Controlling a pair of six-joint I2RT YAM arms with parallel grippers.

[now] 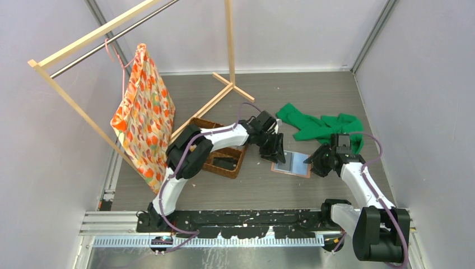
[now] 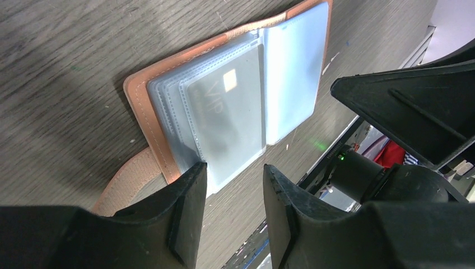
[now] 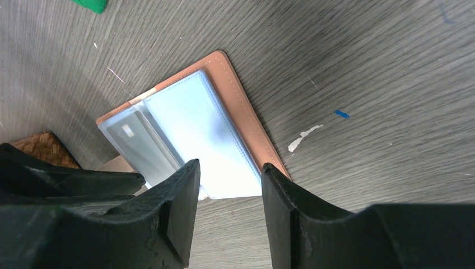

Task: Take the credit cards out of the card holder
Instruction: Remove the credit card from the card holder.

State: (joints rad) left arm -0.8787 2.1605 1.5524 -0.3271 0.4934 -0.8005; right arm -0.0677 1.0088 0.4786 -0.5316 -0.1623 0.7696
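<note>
The left arm point(image 1: 224, 136) and right arm point(image 1: 358, 180) share white link shells and bulky black joint housings. 1 thin purple cable point(image 1: 161, 196) trails along each. The left gripper point(image 2: 235, 168) has 2 matte black, wedge-shaped fingers point(image 2: 185, 218).

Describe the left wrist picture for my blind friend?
An open tan card holder lies on the grey table, a grey card inside its clear sleeves. Two black fingers stand apart at its near edge.

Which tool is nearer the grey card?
Left. The left tool is at the edge of the grey card; the right tool is across the card holder, over a clear sleeve.
</note>
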